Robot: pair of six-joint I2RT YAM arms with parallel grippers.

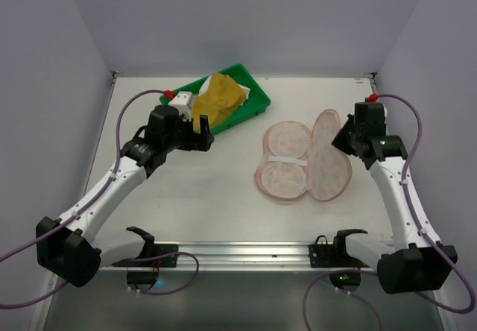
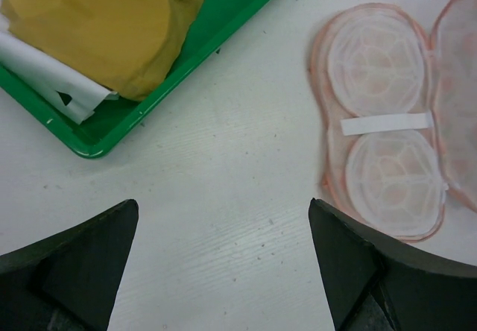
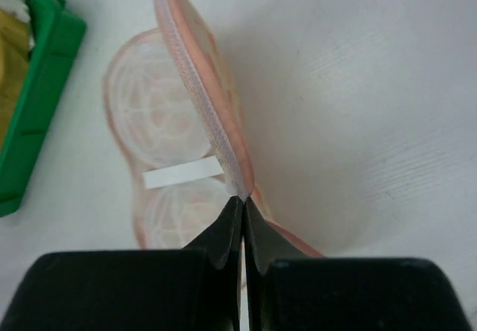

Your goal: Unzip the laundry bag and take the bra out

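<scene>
The laundry bag [image 1: 302, 161] lies open on the table, its pale pink lining and white strap up; it also shows in the left wrist view [image 2: 387, 122]. My right gripper [image 3: 244, 197] is shut on the edge of the bag's lifted lid [image 3: 201, 85], holding it upright; in the top view the gripper [image 1: 344, 139] is at the bag's right side. The mustard-yellow bra [image 1: 218, 100] lies in the green tray [image 1: 253, 92] and shows in the left wrist view [image 2: 104, 25]. My left gripper [image 2: 223, 212] is open and empty over bare table, near the tray [image 1: 203, 131].
White fabric [image 2: 45, 77] lies under the bra in the tray [image 2: 223, 18]. White walls enclose the table on three sides. A metal rail [image 1: 238, 253] runs along the near edge between the arm bases.
</scene>
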